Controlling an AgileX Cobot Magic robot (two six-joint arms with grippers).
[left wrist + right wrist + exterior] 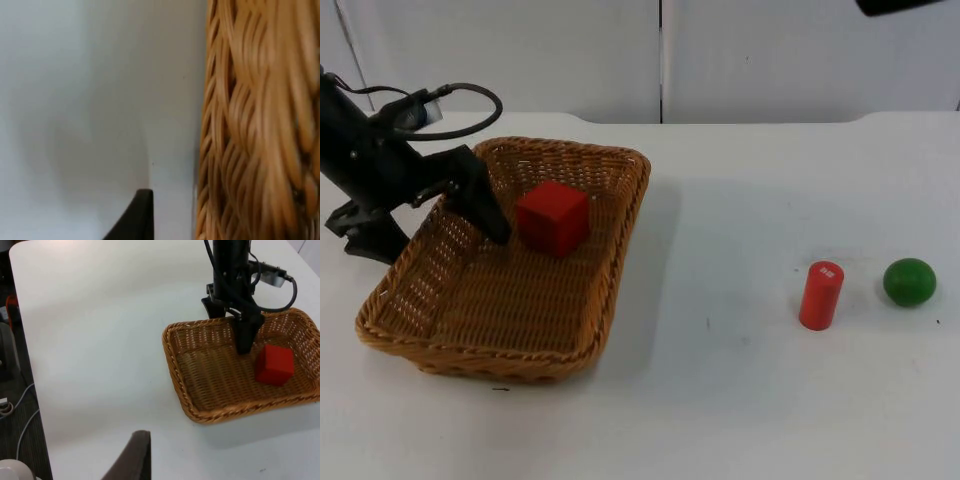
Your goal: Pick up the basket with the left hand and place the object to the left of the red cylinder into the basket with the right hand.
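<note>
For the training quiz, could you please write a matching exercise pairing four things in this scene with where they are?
Things:
1. cube
2. ball
3. cylinder
4. left gripper

Places:
A. upright on the table, just left of the ball
B. on the basket's left rim, one finger inside
C. inside the basket
D. on the table, farthest from the basket

Pairs: 1-C, 2-D, 3-A, 4-B
</note>
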